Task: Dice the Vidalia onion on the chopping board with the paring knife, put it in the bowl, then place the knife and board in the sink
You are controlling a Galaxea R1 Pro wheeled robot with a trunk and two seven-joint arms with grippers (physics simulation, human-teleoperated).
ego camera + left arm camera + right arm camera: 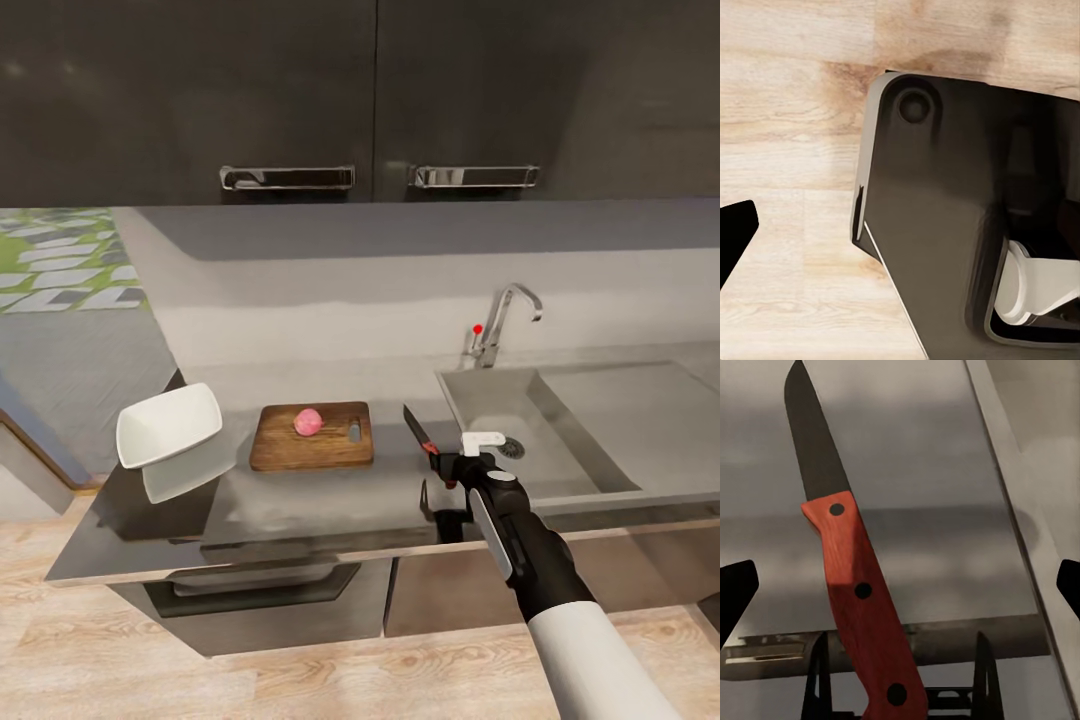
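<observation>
Onion first: the small round pinkish-red Vidalia onion (308, 421) sits whole on the dark brown wooden chopping board (285, 450), roughly at its middle, so I judge the fetch from the basin is done and the dicing is not yet begun. The board lies flat on the glossy grey countertop (330, 505), its slot handle toward the right end, which leaves that side handy for my cutting arm. Just right of the board lies the slim paring knife (419, 431) with its dark pointed blade aimed away from me and its red-orange handle toward the near edge, where my right gripper (447, 470) meets it. From the right wrist camera the riveted handle (862, 607) runs down between the two dark fingers (816, 679), which stand spread on either side with gaps showing, so I read them as around the handle but not yet pinching it. The handle lies slightly aslant between them; I would want it centred before closing, or the knife may twist. Left of the board, the white squarish glossy bowl (168, 424) perches tilted near the counter's left end, ready for the pieces. To the right, the grey steel sink (480, 400) with its chrome tap waits for knife and board later. My left wrist camera looks down at pale wooden floor (787, 150) and a dark part of the robot; whether that hand is spread or pressed together I cannot tell.
</observation>
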